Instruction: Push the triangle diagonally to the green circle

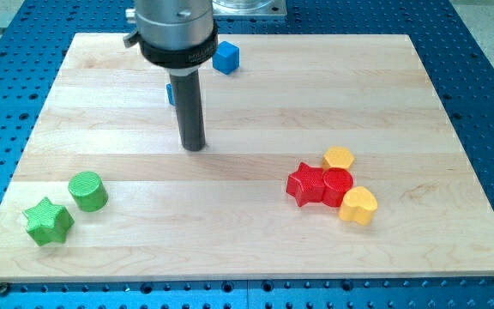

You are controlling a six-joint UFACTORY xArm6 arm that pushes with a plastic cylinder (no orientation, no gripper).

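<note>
We see our tip (195, 146) resting on the wooden board (247, 240), a little toward the view's left of centre and in the upper half. We carry no jaws at all, only the straight dark rod (192, 107), so nothing is spread, pressed together or pinching.

Just behind the rod, at its left edge, a small blue piece (170, 93) peeks out. Most of it is hidden by the rod, so we cannot tell its shape, and we cannot tell whether it is the triangle the task names. It sits above our tip in the view and very close to the rod; whether they touch is not clear.

1 blue cube (226, 57) stands near the view's top, to the right of the rod and apart from it.

The green circle (87, 190), a short cylinder, stands at the view's lower left, well apart from our tip. Just beside it, lower and further left, lies a green star (48, 221); the 2 look nearly touching.

At the view's right, 4 blocks cluster together: a red star (305, 184) touching a red cylinder (336, 186), a yellow block (339, 158) of unclear shape just above them, and a yellow heart (358, 205) just below right.

No containers appear; every block lies directly on the board, which rests on a blue perforated table (487, 103).
</note>
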